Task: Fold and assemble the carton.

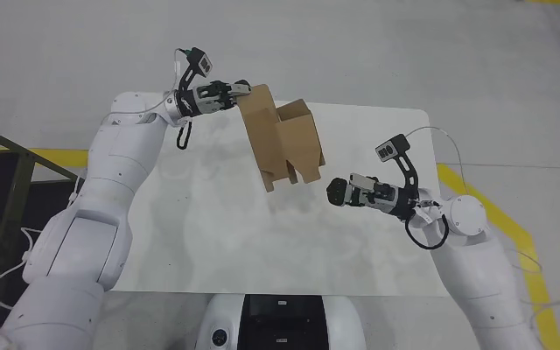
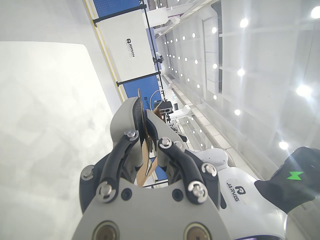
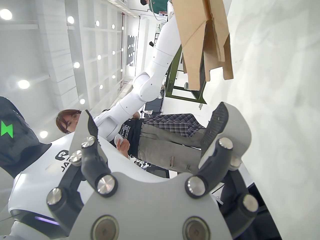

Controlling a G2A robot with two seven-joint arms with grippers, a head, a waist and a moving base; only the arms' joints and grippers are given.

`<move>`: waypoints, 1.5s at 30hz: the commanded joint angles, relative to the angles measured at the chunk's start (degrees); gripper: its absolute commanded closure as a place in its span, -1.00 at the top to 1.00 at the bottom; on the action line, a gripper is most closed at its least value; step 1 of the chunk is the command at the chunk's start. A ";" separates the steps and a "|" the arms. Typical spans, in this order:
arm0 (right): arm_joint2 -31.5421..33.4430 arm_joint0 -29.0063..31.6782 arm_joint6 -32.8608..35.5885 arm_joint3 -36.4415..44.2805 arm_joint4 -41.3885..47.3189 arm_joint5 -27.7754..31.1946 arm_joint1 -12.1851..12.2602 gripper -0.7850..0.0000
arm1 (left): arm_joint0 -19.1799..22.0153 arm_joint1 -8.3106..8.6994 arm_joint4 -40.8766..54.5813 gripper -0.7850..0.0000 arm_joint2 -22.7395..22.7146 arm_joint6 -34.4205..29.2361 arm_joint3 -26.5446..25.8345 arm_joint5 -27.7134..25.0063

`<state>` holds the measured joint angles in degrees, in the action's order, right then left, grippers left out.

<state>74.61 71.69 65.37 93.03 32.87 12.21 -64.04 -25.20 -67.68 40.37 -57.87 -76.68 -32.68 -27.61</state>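
Observation:
A brown cardboard carton (image 1: 284,144), partly opened into a sleeve with loose flaps, hangs tilted above the far middle of the white table (image 1: 219,236). My left gripper (image 1: 241,91) is shut on its far upper edge; in the left wrist view the cardboard edge (image 2: 143,123) sits pinched between the black pads, with the gripper (image 2: 143,116) closed around it. My right gripper (image 1: 333,192) stands open just right of the carton's lower flaps, apart from them. In the right wrist view the carton (image 3: 200,26) hangs beyond the spread fingers of that gripper (image 3: 155,123).
The white table's right edge (image 1: 429,192) lies near the right arm. Yellow floor tape (image 1: 490,219) runs past the right side. A dark metal frame (image 1: 13,175) stands off the table's left edge. A person (image 3: 160,136) stands to the left of the table.

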 commanded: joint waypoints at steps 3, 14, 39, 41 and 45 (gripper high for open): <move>-0.30 0.42 -1.75 0.38 0.85 -1.51 -0.08 1.00 | -0.86 0.17 -1.55 -1.00 -0.01 2.09 -2.31 0.25; -4.88 -0.68 -4.87 -0.74 5.04 -6.12 -0.93 1.00 | -3.59 0.82 -3.56 -1.00 -1.33 4.95 -8.46 3.43; -5.92 -1.43 -8.01 -1.59 4.37 -4.13 -1.36 -0.84 | -3.97 0.34 -5.80 -1.00 -1.85 5.56 -8.54 4.02; -5.93 -1.60 -7.85 -1.59 4.25 -4.13 -1.36 -1.00 | -3.88 0.29 -6.63 -1.00 -1.73 6.14 -8.38 3.87; -6.03 -1.86 -7.23 -1.39 4.31 -4.44 -1.37 -1.00 | -3.98 0.14 -7.26 -1.00 -1.63 6.92 -8.16 3.64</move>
<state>68.61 69.89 57.98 91.57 37.20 7.83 -65.41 -29.16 -67.49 33.23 -59.53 -69.92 -40.88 -23.97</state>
